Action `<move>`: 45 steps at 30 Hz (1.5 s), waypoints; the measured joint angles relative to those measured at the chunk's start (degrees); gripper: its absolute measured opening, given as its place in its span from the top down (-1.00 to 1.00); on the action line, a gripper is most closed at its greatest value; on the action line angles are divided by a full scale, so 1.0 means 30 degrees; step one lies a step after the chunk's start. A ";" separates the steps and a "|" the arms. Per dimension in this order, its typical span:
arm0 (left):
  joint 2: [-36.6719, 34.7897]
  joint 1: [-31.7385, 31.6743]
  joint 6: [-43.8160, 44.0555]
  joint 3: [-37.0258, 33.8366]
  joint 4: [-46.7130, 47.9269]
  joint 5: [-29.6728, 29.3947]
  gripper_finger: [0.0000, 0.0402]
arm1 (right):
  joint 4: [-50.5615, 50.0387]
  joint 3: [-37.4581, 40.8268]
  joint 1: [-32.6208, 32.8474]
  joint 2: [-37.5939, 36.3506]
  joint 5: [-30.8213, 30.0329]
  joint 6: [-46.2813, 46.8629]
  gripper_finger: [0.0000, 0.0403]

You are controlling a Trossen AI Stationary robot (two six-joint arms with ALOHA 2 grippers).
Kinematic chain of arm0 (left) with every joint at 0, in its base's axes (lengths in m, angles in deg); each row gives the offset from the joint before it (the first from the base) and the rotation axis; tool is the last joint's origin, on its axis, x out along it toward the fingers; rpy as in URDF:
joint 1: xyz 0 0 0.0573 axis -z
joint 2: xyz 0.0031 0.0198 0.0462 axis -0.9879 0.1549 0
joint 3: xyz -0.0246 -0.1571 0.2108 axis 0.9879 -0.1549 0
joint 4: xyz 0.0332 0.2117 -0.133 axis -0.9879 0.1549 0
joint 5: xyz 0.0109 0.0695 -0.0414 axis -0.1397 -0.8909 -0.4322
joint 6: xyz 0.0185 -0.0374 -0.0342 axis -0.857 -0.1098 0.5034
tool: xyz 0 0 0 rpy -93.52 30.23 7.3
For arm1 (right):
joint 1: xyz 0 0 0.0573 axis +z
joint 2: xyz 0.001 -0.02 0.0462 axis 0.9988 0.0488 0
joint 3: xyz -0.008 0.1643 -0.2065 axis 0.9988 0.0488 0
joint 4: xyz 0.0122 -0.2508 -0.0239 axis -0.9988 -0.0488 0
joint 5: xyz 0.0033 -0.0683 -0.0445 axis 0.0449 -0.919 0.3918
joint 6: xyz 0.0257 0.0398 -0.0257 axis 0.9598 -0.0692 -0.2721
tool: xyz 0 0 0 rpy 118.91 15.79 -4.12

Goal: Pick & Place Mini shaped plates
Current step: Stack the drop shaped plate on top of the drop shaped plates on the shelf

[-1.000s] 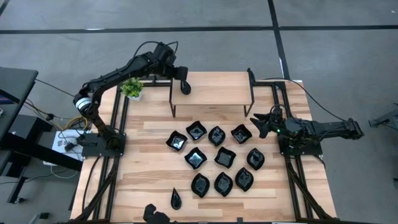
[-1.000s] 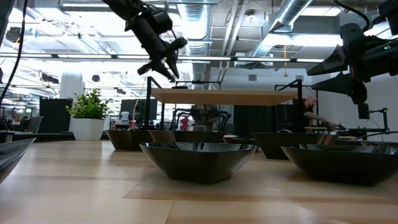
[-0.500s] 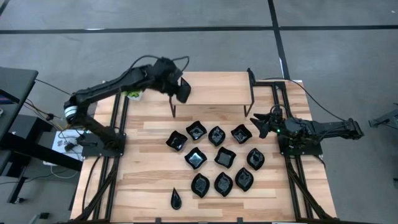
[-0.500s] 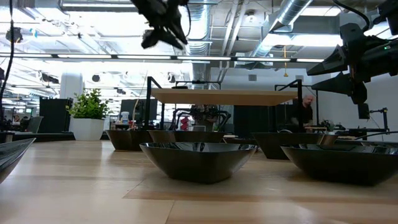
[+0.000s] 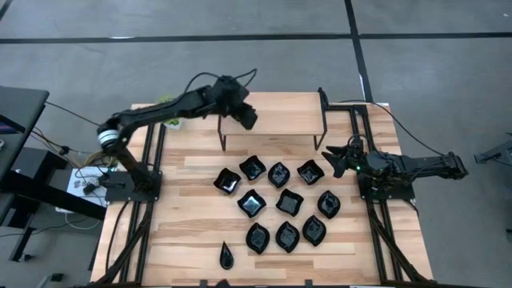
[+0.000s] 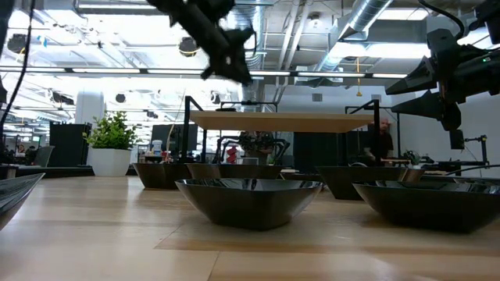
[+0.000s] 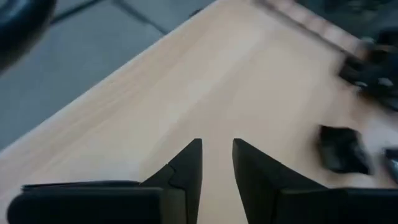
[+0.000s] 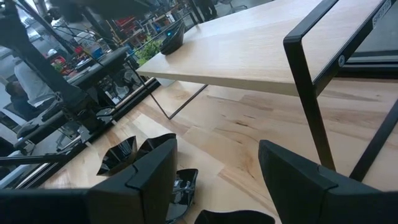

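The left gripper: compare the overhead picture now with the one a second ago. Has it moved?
Yes. The left gripper has moved rightward along the raised shelf, away from the green plant.

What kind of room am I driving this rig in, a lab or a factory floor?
Most likely a robotics lab or workshop: exposed ceiling ducts, other black-framed benches with equipment behind the table, and a person working at the back.

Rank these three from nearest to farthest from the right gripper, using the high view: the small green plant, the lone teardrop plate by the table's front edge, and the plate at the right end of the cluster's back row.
1. Back-row right plate, just left of the right gripper.
2. Teardrop plate, alone at the front left.
3. Green plant, far back-left corner, partly under the left arm.
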 joint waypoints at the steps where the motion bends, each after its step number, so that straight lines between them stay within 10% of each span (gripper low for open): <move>1: 0.0395 -0.0368 0.0321 0.0102 -0.0039 0.0391 0.55 | 0.0000 0.0000 0.0000 0.0004 0.0008 0.0000 -0.10; 45: 0.1771 -0.0457 -0.0004 0.1320 0.2680 -0.0220 0.55 | 0.0009 0.0000 -0.0007 -0.0001 -0.0028 0.0000 -0.10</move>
